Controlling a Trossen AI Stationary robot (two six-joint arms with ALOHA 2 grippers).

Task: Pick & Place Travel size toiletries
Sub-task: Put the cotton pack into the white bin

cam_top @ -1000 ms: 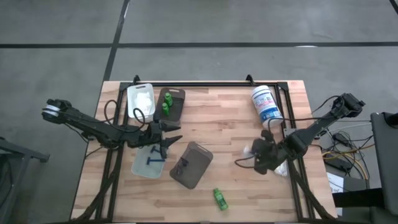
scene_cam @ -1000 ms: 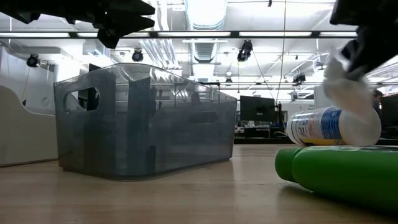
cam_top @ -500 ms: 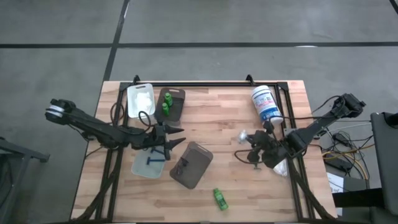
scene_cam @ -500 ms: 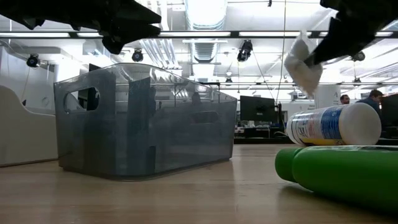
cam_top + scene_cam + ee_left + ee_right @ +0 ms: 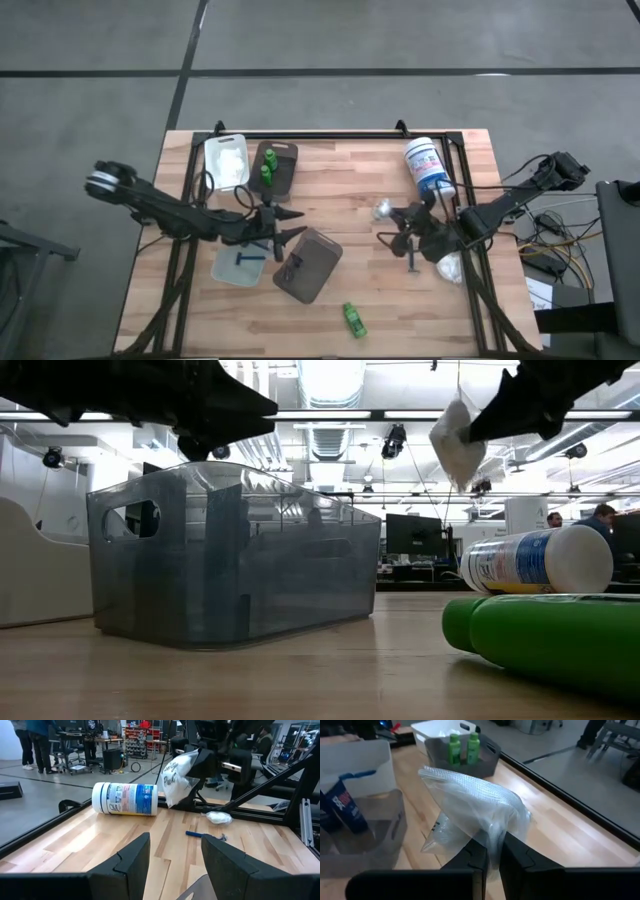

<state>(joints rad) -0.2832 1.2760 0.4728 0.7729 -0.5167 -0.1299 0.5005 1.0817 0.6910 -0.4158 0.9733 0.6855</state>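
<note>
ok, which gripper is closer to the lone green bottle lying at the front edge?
Left, by a modest margin. The left gripper hovers open over the dark grey tray, up-left of the green bottle. The right gripper, shut on a white packet, sits farther back, past mid-table.

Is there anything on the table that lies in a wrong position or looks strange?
Yes. The white tub with a blue label lies on its side near the table's back right. One green bottle lies alone near the front edge, while two others stand in a dark tray. A white packet sits loose by the right edge.
</note>
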